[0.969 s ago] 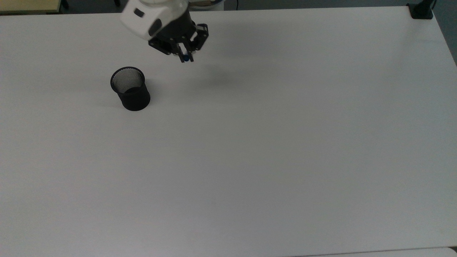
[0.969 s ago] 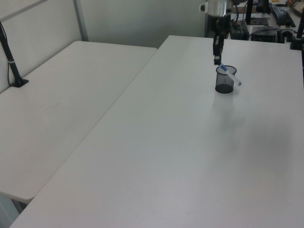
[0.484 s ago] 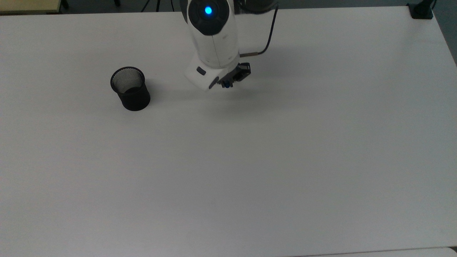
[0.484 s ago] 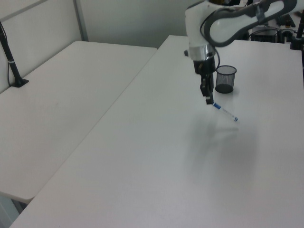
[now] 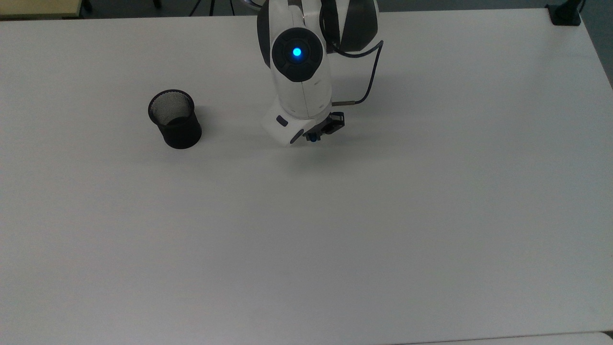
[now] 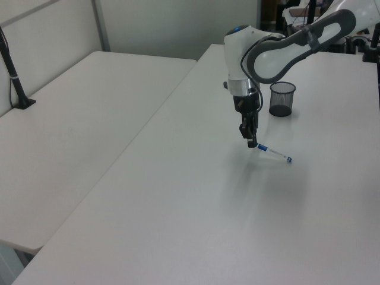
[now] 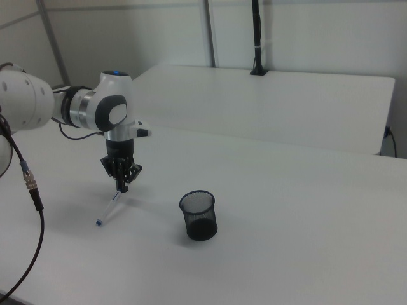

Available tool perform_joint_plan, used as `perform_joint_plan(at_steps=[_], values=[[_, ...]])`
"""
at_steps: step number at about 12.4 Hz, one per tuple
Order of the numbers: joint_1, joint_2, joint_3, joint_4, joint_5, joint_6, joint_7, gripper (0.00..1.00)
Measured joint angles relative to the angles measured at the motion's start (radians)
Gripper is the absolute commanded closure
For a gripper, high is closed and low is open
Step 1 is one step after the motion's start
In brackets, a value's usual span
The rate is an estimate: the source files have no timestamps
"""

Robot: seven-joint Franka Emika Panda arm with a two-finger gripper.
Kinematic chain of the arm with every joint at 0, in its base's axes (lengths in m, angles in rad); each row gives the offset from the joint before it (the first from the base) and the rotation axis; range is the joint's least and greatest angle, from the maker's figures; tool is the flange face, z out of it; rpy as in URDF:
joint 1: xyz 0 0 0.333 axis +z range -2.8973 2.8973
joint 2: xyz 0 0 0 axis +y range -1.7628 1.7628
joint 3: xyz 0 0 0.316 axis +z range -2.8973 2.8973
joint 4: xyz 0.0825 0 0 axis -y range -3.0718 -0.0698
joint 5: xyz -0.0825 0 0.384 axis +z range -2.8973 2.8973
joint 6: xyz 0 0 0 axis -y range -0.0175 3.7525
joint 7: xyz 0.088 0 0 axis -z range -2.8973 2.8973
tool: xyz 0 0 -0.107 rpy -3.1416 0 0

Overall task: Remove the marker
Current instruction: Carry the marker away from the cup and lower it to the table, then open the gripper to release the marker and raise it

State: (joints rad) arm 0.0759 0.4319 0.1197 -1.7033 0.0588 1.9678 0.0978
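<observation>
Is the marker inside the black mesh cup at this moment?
No, in the right view the marker hangs slanted from the gripper, well apart from the black mesh cup standing on the table.

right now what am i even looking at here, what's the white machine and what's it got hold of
It is a white robot arm on a white table, photographed from three spots: one from above, two from opposite sides. Its hand is a two-finger clamp, shut on one end of a slim marker with blue ends. The marker slants down from the hand, its far end low near the table; whether it touches is unclear. A black mesh cup stands upright nearby, apart from the arm, and looks empty from above.
</observation>
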Motion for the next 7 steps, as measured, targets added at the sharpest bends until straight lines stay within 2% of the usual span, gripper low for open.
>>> perform_joint_plan(at_steps=[1, 2, 4, 7], values=[[0.008, 0.019, 0.003, -0.001, -0.03, 0.041, 0.036, 0.76], [0.012, 0.039, 0.012, -0.001, -0.07, 0.073, 0.074, 0.56], [0.021, 0.056, 0.018, 0.001, -0.113, 0.098, 0.115, 0.27], [0.02, 0.049, 0.02, 0.009, -0.122, 0.105, 0.127, 0.0]])
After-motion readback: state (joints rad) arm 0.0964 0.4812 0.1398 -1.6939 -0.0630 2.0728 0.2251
